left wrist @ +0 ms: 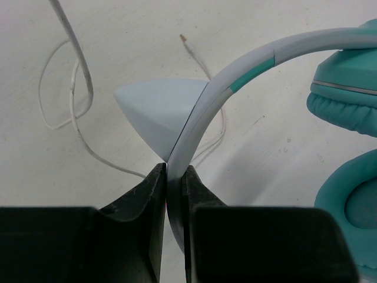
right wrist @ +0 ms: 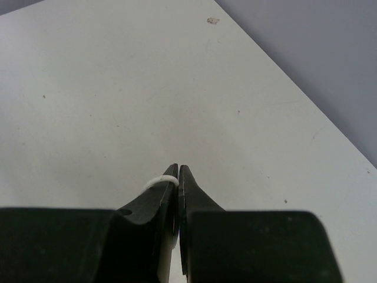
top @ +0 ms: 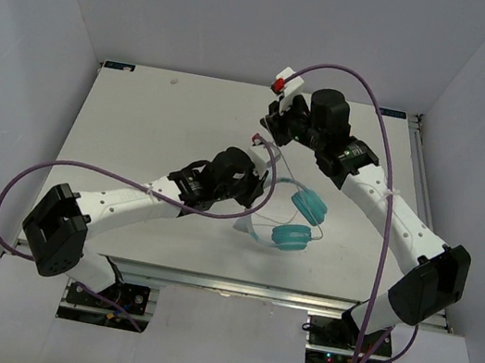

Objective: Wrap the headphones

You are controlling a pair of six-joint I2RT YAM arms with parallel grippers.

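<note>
Teal headphones [top: 291, 237], headband [left wrist: 200, 118] clamped in left fingers [left wrist: 144, 206], pale cord [right wrist: 158, 181] pinched by right fingers [right wrist: 156, 206]

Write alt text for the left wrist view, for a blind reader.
The black left gripper is shut on the thin pale-blue headphone headband. Two round teal padded ear cups show at right; the thin white cord loops over the white table at left.
</note>
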